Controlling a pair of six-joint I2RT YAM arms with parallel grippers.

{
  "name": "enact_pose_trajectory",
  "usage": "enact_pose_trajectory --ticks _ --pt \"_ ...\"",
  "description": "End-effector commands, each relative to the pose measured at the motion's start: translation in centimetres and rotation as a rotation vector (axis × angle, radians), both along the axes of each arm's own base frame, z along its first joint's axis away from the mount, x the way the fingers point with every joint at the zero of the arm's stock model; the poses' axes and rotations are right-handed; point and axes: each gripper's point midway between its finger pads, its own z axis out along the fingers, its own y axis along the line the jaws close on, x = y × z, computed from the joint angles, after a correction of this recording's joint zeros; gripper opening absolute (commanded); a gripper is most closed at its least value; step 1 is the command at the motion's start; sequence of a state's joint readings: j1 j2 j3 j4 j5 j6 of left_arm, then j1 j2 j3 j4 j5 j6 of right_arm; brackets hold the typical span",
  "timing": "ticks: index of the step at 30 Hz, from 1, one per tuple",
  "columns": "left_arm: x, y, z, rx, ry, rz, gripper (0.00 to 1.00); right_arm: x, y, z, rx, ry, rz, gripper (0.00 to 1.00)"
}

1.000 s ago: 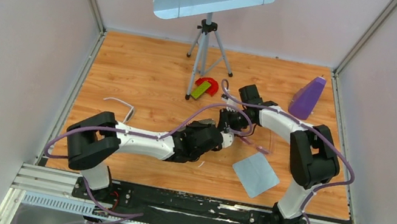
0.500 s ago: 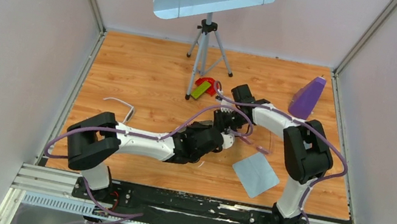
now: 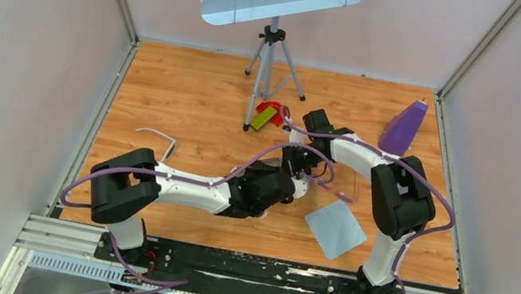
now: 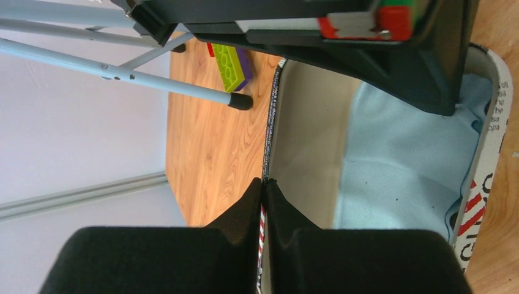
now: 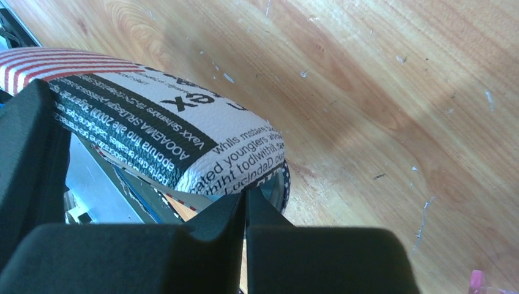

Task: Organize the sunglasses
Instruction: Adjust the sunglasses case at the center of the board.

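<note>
A thin pale pair of sunglasses [image 3: 159,137] lies on the wood at the left, far from both grippers. A slender pink piece [image 3: 340,194] lies just right of the grippers; I cannot tell what it is. Both grippers meet mid-table at a hard case [image 5: 153,135] printed with text and red-white stripes. In the left wrist view the case stands open with a light blue cloth [image 4: 404,159] inside. My left gripper [image 4: 264,182] is shut on the case's striped rim. My right gripper [image 5: 246,195] is shut, its tips against the case's edge under the lid, with nothing seen between them.
A flat blue-grey cloth [image 3: 336,227] lies on the table in front of the right arm. A red piece with a green brick [image 3: 268,114] sits behind the grippers. A tripod [image 3: 268,59] stands at the back and a purple object [image 3: 404,128] at the back right.
The right arm has shifted slightly left and closer over the case. The left arm has barely moved and still pinches the rim.
</note>
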State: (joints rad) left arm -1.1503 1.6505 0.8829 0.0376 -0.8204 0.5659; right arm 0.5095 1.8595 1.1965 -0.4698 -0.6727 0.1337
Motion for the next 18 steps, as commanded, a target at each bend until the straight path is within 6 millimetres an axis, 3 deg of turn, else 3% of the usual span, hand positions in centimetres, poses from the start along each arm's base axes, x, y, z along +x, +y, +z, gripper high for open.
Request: enact_pose_trajectory --ticks 1,14,18 --pt "-0.2 -0.3 0.2 0.020 -0.065 0.009 0.00 -0.4 -0.2 0.7 -0.034 0.003 0.011 0.02" --pt "-0.2 -0.3 0.1 0.052 -0.088 0.005 0.00 -0.3 -0.7 0.9 -0.076 -0.006 0.027 0.04" --pt "-0.1 -0.2 0.0 0.062 -0.089 0.007 0.00 -0.8 -0.7 0.0 -0.106 0.011 0.039 0.04"
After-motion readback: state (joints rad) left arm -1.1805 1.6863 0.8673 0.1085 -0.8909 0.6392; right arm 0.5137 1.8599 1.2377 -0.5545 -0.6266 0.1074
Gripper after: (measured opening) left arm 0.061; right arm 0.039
